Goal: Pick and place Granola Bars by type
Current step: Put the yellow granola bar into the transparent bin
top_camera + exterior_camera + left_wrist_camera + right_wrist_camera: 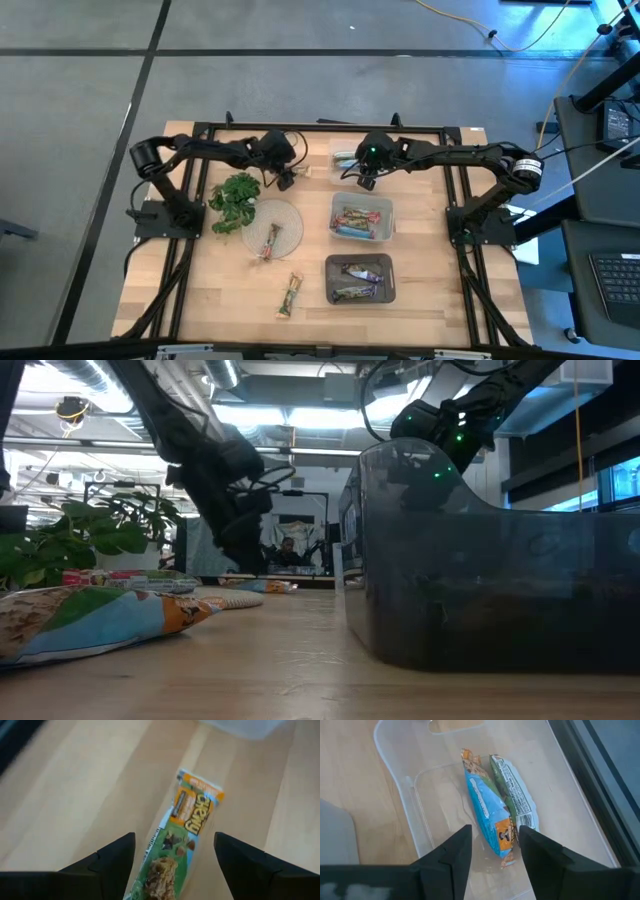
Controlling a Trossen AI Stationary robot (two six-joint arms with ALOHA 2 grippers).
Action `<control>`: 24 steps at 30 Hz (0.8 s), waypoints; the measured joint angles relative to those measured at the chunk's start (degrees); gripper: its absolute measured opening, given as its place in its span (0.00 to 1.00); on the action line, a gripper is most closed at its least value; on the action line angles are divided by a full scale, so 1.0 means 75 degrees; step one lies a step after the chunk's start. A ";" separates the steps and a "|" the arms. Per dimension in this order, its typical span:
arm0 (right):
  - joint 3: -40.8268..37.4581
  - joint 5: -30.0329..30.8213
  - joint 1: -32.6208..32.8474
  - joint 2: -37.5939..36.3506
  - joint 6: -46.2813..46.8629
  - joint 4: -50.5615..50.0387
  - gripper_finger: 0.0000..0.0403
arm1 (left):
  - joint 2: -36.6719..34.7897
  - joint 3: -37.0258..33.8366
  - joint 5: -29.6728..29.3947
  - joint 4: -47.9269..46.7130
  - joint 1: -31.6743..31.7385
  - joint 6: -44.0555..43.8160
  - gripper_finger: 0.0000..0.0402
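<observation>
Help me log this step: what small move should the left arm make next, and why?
Probably lower the left end effector straight down and close. Its fingers are open, straddling a green-orange granola bar lying flat on the table, not yet gripped.

Table (230,300) is pale wood with black arms over it, and the bar (175,855) on it is green with an orange end and yellow "chewy" lettering. In the clear bin (395,765) at the far edge there's a bright blue bar (487,815) with an orange end, touching a green one (512,790) with a white label. Leafy sprig (235,200) near the left edge is plain green.
</observation>
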 joint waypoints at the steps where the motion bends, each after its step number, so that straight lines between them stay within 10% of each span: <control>1: 0.0000 0.0000 0.0000 0.0000 0.0000 0.0002 0.41 | 0.0089 0.0000 0.0010 -0.0007 0.0000 0.0067 0.66; 13: 0.0000 0.0000 0.0000 0.0000 -0.0003 0.0000 0.41 | 0.0531 0.0015 0.0003 -0.0088 0.0030 0.0089 0.65; 24: 0.0000 0.0000 0.0000 0.0000 -0.0026 0.0000 0.41 | 0.0536 0.0023 0.0016 -0.0219 0.0027 0.0020 0.41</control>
